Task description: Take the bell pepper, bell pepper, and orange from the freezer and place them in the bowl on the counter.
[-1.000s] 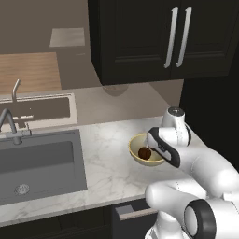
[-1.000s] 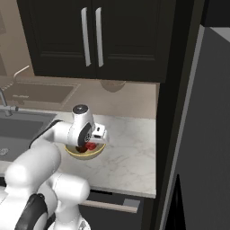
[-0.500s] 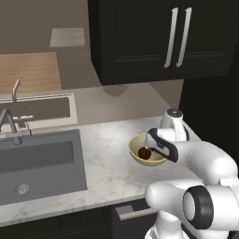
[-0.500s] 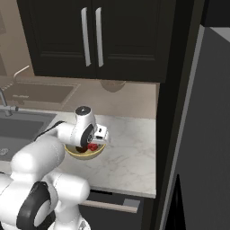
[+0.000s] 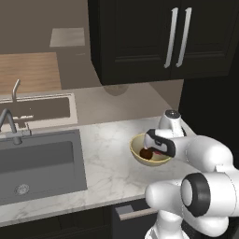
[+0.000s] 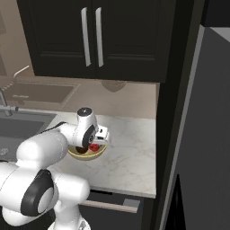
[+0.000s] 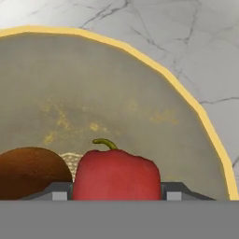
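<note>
Orange already in bowl on counter. Gripper down in bowl, clamped around bell pepper, release pending. Second pepper probably left to fetch.

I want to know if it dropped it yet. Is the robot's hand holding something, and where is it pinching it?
The gripper is holding a red bell pepper by its two sides, low inside the bowl.

Glossy red pepper, stem up, low centre of hand view, beside brown orange, both inside yellow-rimmed bowl on marbled counter.
</note>
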